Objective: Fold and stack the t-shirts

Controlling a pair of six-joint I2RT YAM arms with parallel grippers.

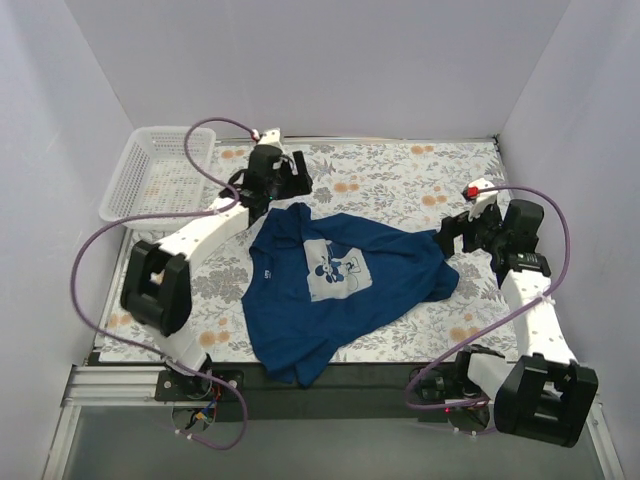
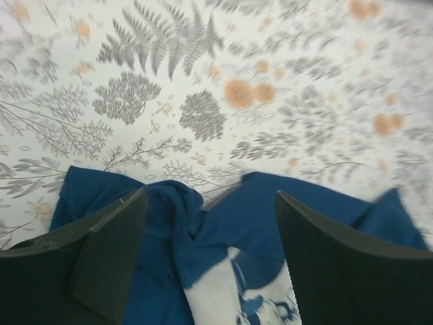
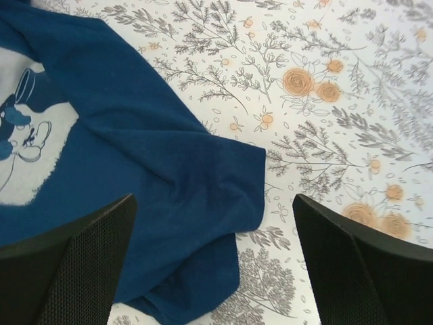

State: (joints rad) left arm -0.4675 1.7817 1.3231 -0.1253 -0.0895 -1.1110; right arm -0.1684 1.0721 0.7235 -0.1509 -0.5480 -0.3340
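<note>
Jaws wide apart on the left gripper [image 2: 210, 196], nothing pinched; the blue t-shirt [image 1: 330, 280] shows a rumpled edge between and below the fingers, with floral tablecloth [image 2: 203, 81] beyond the tips; right gripper [image 3: 213, 201] is spread just as wide and empty, a flat blue flap of the shirt between its fingers; print faces up, the shirt lying between both grippers.

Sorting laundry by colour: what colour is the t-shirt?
The t-shirt is dark blue with a pale chest print, clearest in the top external view.
</note>
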